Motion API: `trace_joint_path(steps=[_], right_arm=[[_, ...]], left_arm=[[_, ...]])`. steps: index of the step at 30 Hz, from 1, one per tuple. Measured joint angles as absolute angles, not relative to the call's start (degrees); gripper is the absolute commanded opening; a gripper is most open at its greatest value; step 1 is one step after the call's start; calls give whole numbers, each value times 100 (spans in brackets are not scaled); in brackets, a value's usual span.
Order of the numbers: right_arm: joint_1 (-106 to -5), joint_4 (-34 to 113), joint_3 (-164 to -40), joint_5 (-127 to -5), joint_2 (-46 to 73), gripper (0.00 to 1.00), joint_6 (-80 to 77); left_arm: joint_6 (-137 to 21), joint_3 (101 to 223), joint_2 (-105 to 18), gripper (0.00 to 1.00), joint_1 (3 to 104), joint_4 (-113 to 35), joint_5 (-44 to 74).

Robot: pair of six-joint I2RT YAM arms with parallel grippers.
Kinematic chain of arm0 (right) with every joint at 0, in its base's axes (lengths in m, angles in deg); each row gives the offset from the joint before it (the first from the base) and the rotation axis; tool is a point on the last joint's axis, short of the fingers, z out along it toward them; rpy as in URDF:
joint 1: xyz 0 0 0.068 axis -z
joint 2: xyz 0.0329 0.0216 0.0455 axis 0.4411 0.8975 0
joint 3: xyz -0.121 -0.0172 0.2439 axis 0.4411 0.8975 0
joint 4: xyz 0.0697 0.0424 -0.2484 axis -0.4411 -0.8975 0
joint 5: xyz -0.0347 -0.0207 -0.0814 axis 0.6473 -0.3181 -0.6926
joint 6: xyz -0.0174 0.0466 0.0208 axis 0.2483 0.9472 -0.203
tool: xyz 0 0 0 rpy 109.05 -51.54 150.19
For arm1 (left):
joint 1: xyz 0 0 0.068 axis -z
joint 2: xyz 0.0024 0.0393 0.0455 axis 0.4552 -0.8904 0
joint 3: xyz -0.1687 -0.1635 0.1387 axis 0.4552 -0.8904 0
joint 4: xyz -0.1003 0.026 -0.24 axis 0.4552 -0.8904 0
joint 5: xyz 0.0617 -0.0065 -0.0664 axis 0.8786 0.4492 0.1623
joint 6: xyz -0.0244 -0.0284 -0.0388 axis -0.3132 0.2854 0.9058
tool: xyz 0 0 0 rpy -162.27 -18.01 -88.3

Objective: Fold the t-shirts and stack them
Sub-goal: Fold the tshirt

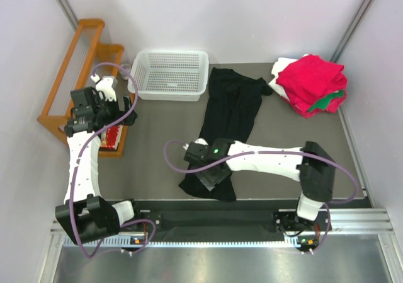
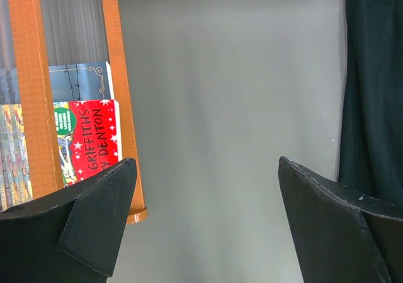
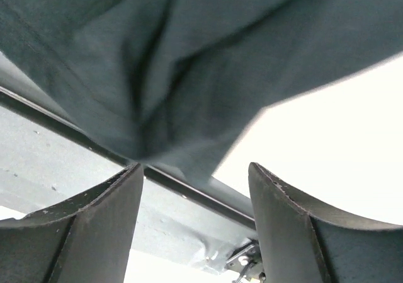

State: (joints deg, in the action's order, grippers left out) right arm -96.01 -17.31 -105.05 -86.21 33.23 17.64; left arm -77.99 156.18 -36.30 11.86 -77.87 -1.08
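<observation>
Cloth first: the black t-shirt (image 1: 230, 128) lies as a long narrow strip down the middle of the surface (image 1: 157, 144), its long axis running from the near edge, just left of centre, up and slightly right toward the far side. Its near end bunches beside the rail.

Right end effector (image 1: 211, 176) sits directly over that near end. In the right wrist view its fingers (image 3: 88, 226) stand apart, with dark fabric filling the frame just beyond the tips and nothing pinched between them. Judged: cloth released or not yet taken.

Left end effector (image 1: 94, 109) hovers well left of the shirt, by the orange book rack (image 1: 72, 69). Its fingers (image 2: 94, 220) are spread wide and empty; the left wrist view shows bare surface between them and the shirt's edge only at the far right.

Relation that matters: the shirt's near hem lies right at the right arm, so that arm is nearer; the left must travel rightward to reach it.

Farther back, white basket (image 1: 170, 74) stands just left of the shirt's far end. Far right corner: folded stack (image 1: 312, 84), red on top, green and white showing beneath.
</observation>
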Motion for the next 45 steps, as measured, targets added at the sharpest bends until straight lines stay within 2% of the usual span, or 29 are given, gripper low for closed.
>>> trace_joint_path(steps=[5,9,15,33,36,41,45], right_arm=[[-9424,-1788,-10321,-8722,2545,64,1860],[-9532,-1707,-10015,-8687,2361,61,1941],[-9951,-1591,-9484,-8580,2451,59,1991],[-10550,-973,-9220,-8914,2918,60,2013],[-10620,-872,-9104,-9257,3065,58,2009],[-10644,-691,-9071,-9699,3231,48,2009],[-10644,-689,-9099,-9937,3314,47,2011]], left_arm=[[-7781,15618,-3630,98,1186,-7787,-125],[-7771,15618,-3630,98,1186,-7787,-125],[-7722,15620,-3630,98,1186,-7791,-127],[-7718,15633,-3630,98,1186,-7811,-125],[-7720,15633,-3630,98,1186,-7811,-121],[-7722,15633,-3630,99,1186,-7815,-119],[-7722,15633,-3630,98,1186,-7817,-121]])
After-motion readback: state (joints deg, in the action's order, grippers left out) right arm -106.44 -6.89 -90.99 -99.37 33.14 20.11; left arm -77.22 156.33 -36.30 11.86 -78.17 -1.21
